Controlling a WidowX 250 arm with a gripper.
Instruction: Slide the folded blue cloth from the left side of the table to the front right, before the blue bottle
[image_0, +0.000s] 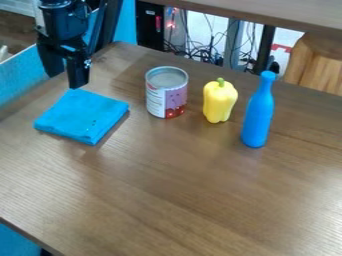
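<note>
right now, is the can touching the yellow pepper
Apart. The camera view shows a strip of brown tabletop between the right side of the can and the yellow pepper.

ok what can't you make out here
All in the camera view:
Print on the can: too small
Inner layers of the cloth: under its top fold
Near corner of the table: cut off by bottom edge
</note>
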